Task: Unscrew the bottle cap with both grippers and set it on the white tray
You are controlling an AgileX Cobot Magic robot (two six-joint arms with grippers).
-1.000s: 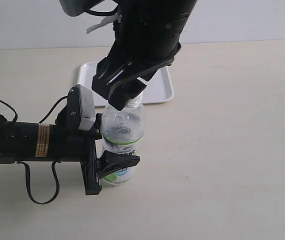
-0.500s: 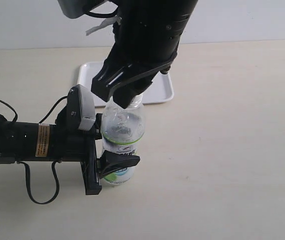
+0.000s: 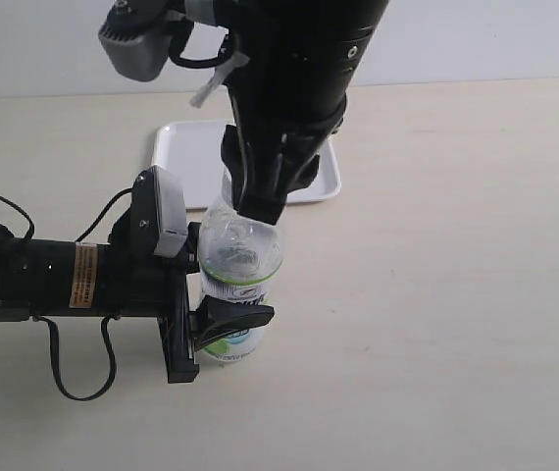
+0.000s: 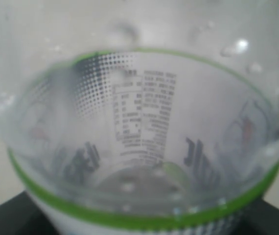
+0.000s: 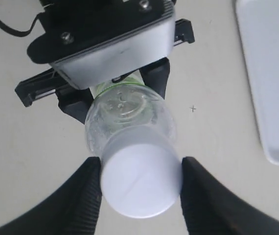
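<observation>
The left end effector [image 3: 228,320] clamped the upright bottle [image 3: 241,247] at its label. The right end effector [image 5: 140,190] pinched its cap [image 5: 138,181] from above. The tray [image 3: 183,162] lay just beyond on the surface [image 3: 436,294].

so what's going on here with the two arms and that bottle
The left gripper is clamped around the bottle at its label, holding it upright on the table. The right gripper reaches down from above, its fingers closed on either side of the bottle cap, which sits on the neck. The white tray lies just behind the bottle.
</observation>
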